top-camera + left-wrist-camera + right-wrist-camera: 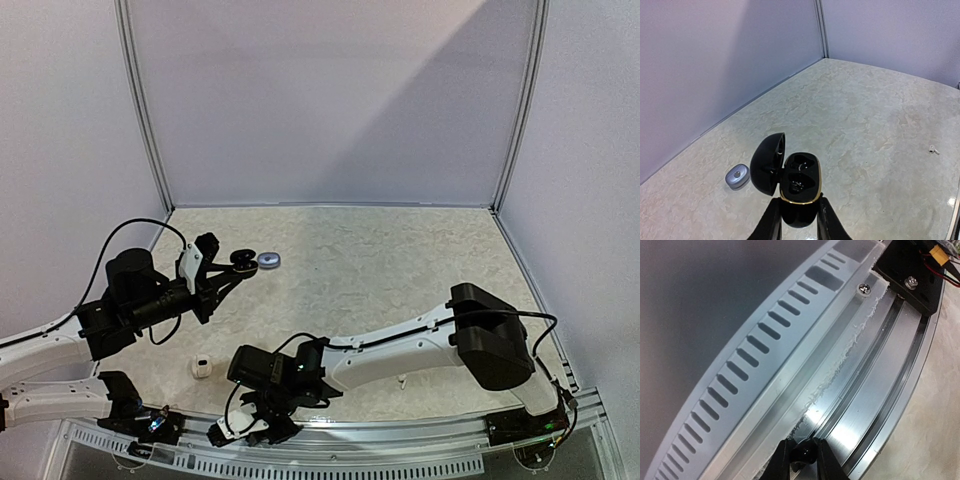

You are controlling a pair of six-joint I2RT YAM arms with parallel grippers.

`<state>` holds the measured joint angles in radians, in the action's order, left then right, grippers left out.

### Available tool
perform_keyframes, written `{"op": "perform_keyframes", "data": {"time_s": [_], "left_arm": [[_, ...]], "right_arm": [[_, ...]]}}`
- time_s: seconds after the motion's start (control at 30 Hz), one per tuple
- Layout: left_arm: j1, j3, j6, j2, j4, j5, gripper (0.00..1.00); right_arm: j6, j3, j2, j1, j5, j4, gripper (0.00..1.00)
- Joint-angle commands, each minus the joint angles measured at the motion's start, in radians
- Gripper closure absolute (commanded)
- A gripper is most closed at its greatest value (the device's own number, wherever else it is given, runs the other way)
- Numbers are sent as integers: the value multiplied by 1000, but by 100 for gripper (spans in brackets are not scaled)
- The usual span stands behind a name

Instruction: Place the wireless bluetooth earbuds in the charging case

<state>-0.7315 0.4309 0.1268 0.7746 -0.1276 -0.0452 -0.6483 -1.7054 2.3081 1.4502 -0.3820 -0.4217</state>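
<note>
Black case [800,177] pinched by left fingers [771,222], near left wall [715,75]; right fingers [781,460] pinching black bud [802,452] at rail [880,390]

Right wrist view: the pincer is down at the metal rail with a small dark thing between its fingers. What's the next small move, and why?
Probably lift the right pincer straight up a little. Its fingers look closed on the small dark bud in the rail groove, and the open black case sits in the left pincer.
</note>
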Motion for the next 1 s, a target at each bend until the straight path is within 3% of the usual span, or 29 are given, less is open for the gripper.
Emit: {"op": "perform_keyframes", "data": {"time_s": [0.0, 0.3, 0.57, 0.7, 0.8, 0.97], "left_arm": [[12, -11, 4, 1, -15, -9, 100], [15, -11, 6, -3, -17, 14, 100], [22, -11, 9, -4, -21, 16, 100], [24, -12, 15, -7, -21, 15, 100], [26, -12, 23, -11, -19, 13, 100], [30, -11, 30, -14, -15, 7, 100]], "right_arm": [[90, 38, -68, -40, 74, 106, 90], [355, 151, -216, -115, 183, 327, 91], [774, 327, -359, -181, 442, 318, 91], [943, 399, -426, -205, 548, 222, 91], [1079, 404, -459, -239, 605, 59, 92], [1244, 396, -490, -303, 542, -151, 88]]}}
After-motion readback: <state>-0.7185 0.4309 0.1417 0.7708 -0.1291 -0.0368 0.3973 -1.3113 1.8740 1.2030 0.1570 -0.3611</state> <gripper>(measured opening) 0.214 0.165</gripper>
